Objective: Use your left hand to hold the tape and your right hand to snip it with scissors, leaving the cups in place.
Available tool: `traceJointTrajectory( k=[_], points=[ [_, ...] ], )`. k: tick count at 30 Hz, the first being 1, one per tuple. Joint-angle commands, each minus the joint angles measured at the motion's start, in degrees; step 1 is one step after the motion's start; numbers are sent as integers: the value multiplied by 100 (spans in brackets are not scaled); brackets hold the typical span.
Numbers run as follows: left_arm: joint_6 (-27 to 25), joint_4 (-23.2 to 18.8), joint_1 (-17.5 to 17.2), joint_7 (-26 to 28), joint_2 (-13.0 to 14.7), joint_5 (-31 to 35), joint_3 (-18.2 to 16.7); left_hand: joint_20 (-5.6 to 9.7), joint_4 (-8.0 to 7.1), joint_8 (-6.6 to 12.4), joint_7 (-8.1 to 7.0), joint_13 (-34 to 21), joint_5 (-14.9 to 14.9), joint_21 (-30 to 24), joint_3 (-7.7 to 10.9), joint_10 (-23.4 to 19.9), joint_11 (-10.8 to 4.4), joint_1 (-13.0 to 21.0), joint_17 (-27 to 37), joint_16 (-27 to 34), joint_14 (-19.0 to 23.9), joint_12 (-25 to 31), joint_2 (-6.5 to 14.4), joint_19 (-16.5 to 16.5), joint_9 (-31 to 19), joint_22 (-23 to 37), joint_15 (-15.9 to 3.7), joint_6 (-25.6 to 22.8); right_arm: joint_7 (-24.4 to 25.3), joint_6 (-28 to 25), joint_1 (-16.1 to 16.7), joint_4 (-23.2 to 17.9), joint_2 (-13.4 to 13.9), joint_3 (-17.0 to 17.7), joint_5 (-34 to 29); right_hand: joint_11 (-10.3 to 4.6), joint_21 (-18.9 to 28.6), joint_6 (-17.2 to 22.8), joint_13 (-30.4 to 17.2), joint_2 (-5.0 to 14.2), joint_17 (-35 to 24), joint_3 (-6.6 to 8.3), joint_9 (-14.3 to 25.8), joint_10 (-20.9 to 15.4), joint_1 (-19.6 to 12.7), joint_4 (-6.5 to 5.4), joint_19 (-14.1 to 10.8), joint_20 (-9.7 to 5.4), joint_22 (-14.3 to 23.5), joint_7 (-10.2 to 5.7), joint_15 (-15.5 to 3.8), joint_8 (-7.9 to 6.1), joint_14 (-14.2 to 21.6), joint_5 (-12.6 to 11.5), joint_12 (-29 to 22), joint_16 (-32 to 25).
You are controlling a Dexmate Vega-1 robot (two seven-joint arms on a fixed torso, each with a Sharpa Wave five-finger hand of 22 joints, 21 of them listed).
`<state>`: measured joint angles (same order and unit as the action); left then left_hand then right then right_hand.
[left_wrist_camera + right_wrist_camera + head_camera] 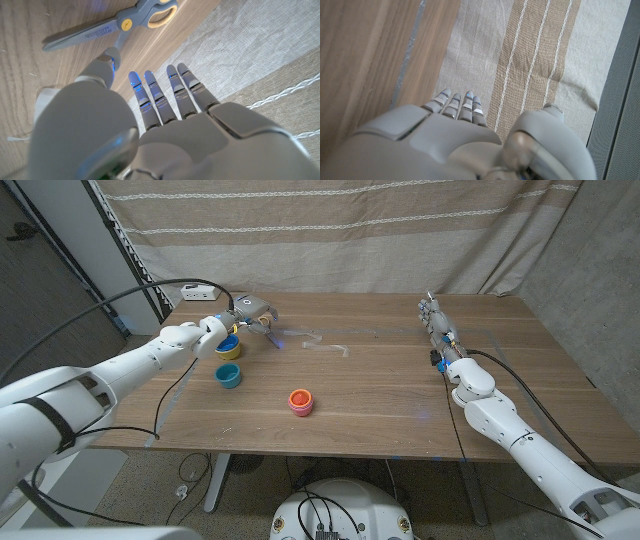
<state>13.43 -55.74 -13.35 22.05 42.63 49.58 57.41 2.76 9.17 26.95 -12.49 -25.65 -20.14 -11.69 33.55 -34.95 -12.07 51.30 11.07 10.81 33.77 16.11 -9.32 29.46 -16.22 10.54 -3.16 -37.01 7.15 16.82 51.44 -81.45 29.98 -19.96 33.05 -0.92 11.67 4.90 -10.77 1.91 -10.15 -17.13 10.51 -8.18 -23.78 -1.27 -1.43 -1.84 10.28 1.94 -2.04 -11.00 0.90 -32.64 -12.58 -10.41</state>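
Scissors [112, 27]: grey open blades, blue-grey handles with yellow inner loops and a yellow pivot, lying on the table [380, 395] upper left of head frame, beside the left hand [250, 312]. Left hand fingers extended, holding nothing. Right hand [436, 320] upper right, fingers straight, empty. Tape [325, 345] pale strip, centre.

We see grey, yellow-handled scissors [115, 24] lying open beside the yellow cup [228, 347]; blue cup [229, 376] and red cup [301, 401] sit nearer us.
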Motion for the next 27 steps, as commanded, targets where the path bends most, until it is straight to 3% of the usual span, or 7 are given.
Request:
traceJointTrajectory(
  k=[1, 27],
  points=[
    [28, 72, 77, 65, -41, 70, 88, 859, 9, 26, -3, -12, -26, -16, 25, -13, -2, 104, 6, -10, -45, -9, 17, -23, 1, 13, -978, 8, 54, -24, 37, -52, -11, 3, -1, 14, -13, 23, -20, 41, -12, -41, 9, -22, -8, 17, -22, -111, 6, 16, -245, -17, 23, -35, -36, -10],
    [-180, 413, 203, 116, -157, 95, 273, 852, 5, 126, -2, -4, 7, -29, 39, -118, -3, 270, 14, -7, -59, 24, 13, -114, 17, 23, -979, -95, 99, -18, 25, -45, -25, -1, -40, 13, -20, 30, -19, 53, -13, -44, 9, -16, 15, 6, -18, -112, 7, 8, -243, -16, 20, -33, -33, -10]
  ],
)
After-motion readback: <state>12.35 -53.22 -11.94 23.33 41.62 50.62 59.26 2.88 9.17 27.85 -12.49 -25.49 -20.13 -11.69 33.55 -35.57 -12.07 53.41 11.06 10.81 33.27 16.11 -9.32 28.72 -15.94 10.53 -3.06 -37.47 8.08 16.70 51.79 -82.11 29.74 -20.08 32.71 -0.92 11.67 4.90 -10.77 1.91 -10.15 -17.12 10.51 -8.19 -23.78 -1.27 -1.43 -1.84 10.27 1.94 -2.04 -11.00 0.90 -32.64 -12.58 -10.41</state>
